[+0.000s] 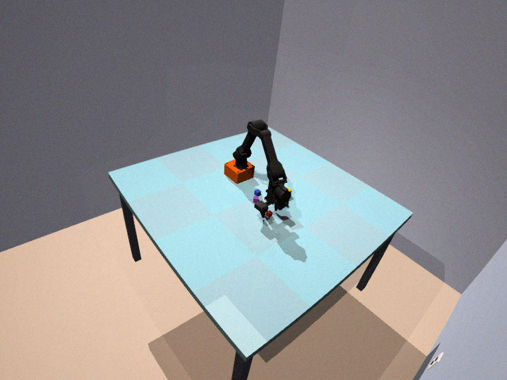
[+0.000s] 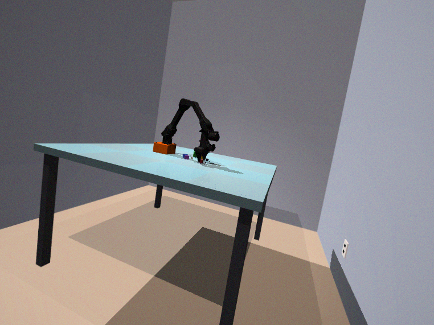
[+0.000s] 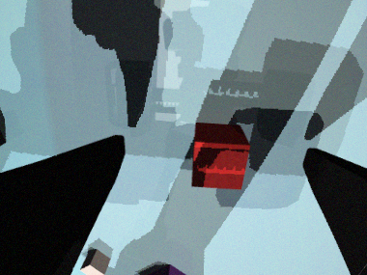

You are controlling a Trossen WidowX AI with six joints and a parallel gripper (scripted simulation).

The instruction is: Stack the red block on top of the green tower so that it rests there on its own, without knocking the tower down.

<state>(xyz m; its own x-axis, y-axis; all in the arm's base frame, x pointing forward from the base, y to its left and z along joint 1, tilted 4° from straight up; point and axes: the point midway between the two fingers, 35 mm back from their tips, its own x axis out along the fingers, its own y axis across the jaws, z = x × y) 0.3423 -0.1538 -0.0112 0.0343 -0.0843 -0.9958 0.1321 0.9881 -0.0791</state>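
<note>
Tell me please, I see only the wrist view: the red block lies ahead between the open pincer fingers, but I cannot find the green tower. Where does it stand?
Observer: The green tower shows only in the exterior view, just left of the pincer and partly hidden by the arm.
Operator: Is another block close to the arm that I do not see?
Observer: Yes, in the top view a yellow block peeks out from behind the wrist, on the side away from the purple block.
Operator: How does the arm stand?
Observer: It rises from its orange base to a high bend, then points steeply down, with the open, empty pincer low at the red block.
</note>
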